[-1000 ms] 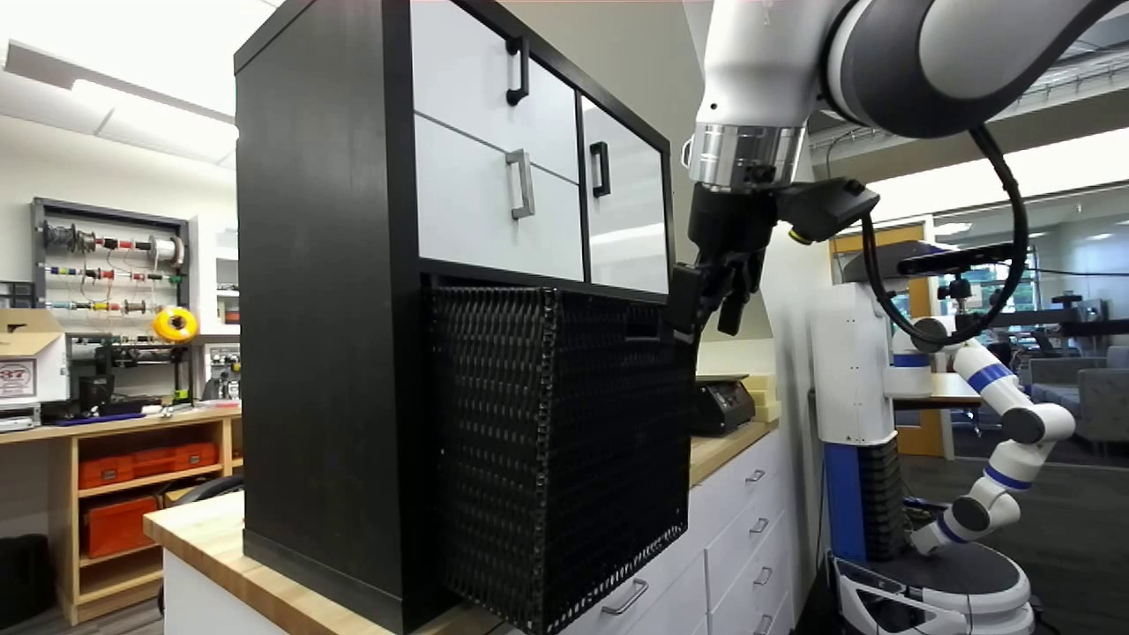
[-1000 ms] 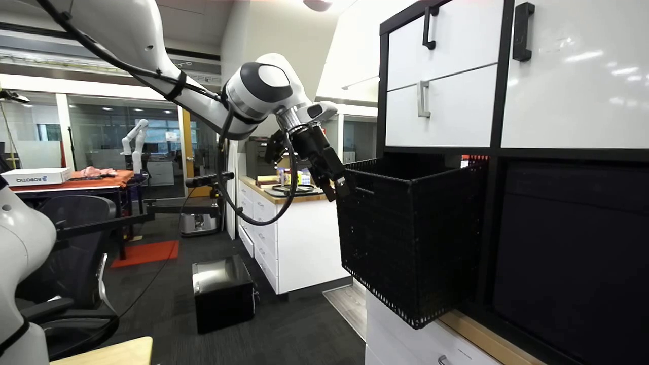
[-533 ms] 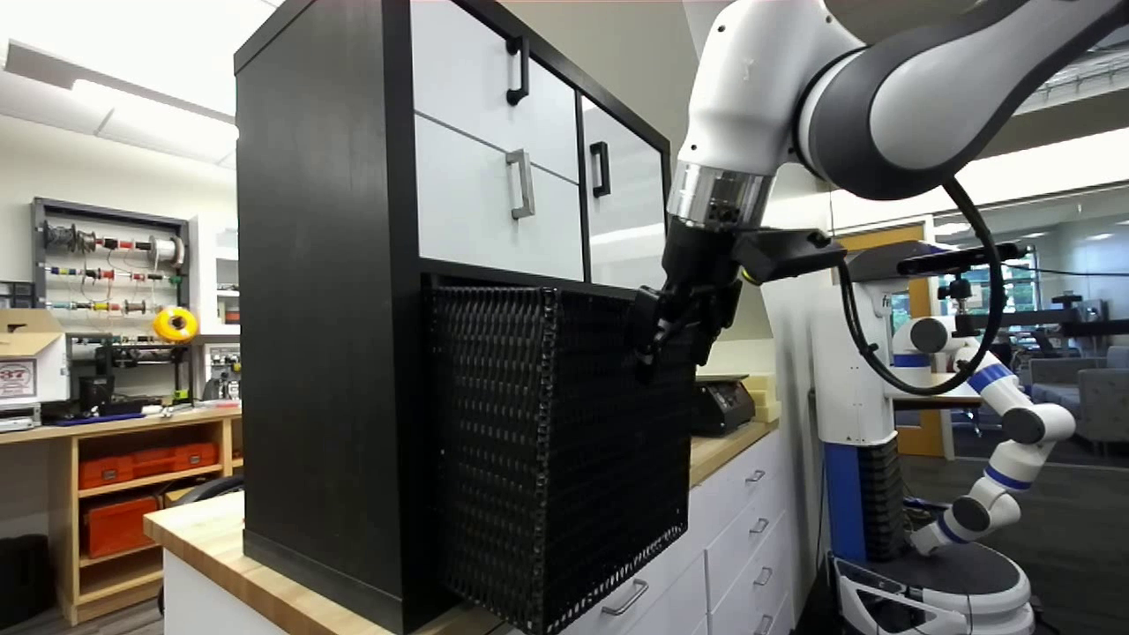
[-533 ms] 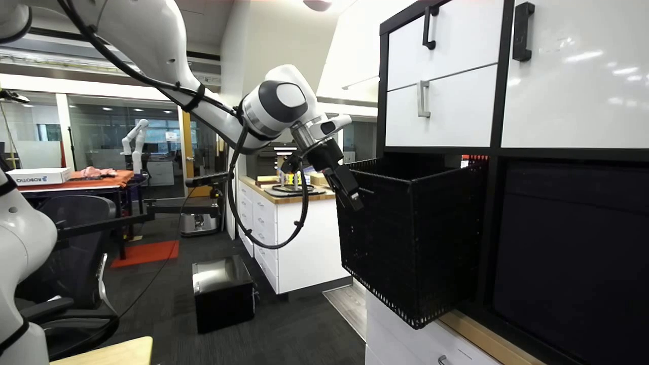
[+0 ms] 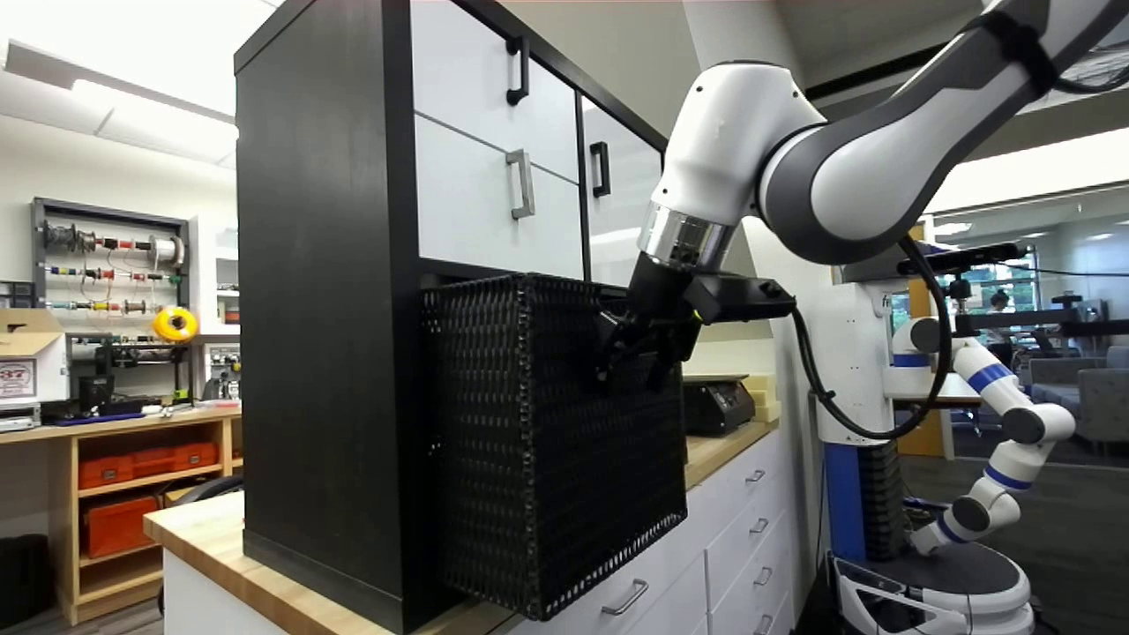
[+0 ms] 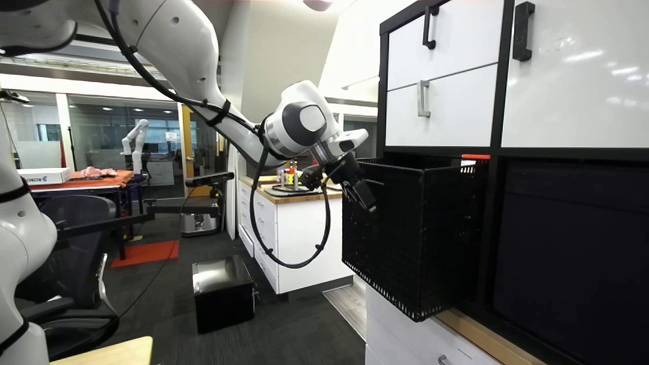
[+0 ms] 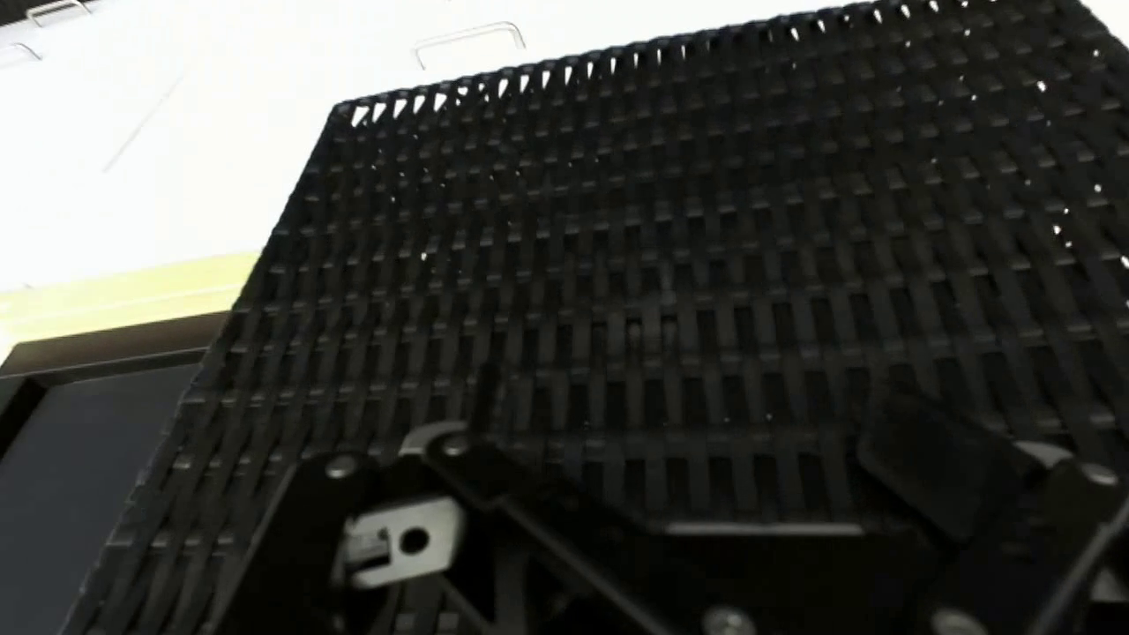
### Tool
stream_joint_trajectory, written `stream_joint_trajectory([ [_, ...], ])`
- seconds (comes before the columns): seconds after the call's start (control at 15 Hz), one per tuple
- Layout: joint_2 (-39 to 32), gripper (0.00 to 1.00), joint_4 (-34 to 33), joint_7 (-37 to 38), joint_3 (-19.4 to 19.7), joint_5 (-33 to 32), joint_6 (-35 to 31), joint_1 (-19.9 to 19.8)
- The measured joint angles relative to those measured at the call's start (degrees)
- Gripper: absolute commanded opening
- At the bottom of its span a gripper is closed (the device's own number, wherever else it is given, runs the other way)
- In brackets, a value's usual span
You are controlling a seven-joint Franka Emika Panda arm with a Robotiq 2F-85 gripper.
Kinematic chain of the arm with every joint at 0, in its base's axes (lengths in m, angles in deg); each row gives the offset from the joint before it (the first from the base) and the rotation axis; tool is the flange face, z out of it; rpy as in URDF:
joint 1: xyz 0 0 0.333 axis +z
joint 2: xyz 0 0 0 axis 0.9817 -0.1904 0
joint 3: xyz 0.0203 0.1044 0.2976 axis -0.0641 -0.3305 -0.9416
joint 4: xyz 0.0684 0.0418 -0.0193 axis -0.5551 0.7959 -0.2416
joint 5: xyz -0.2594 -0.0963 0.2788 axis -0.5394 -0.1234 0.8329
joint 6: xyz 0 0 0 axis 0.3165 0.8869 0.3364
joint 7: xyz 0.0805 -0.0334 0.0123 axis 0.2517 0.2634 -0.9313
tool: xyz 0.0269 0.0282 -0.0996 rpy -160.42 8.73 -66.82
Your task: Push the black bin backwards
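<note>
One cabinet (image 5: 317, 335) fills the left; under its white drawers (image 5: 467, 203), your bin (image 5: 573, 476) juts from the lower compartment, part in, part out. At the upper part of its front sits your gripper (image 5: 631, 379), jaws spread apart and clamped on nothing, with the arm (image 5: 838, 185) above and to the right. Black lies on black, so you cannot be sure both fingertips touch.

The step in hand looks to be the push itself. Drive slow, level and straight into the compartment, centred on the front, so the bin does not twist against the frame. Pressing this high may tip it; a lower line would likely serve you better. Should a fingertip catch in the weave, ease off before you press on.

In an exterior view, reading rightward, you get what the wrist view misses: the bin's open top, then an orange strip (image 6: 475, 156) near its rear corner. The wrist view alone shows you plainly the front's weave, row by row, between parted fingers (image 7: 935, 463), yet not how much push remains.
</note>
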Motion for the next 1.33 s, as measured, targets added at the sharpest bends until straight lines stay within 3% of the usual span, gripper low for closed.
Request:
stream_joint_trajectory([
  [1.07,-17.9,1.00,-21.7,-0.8,1.4,-7.2,-2.2,0.0],
  [1.2,-18.9,1.00,-23.0,-1.4,1.5,-7.2,-2.2,0.0],
  [1.33,-19.0,1.00,-23.2,-4.9,2.6,-2.6,-1.7,1.5],
])
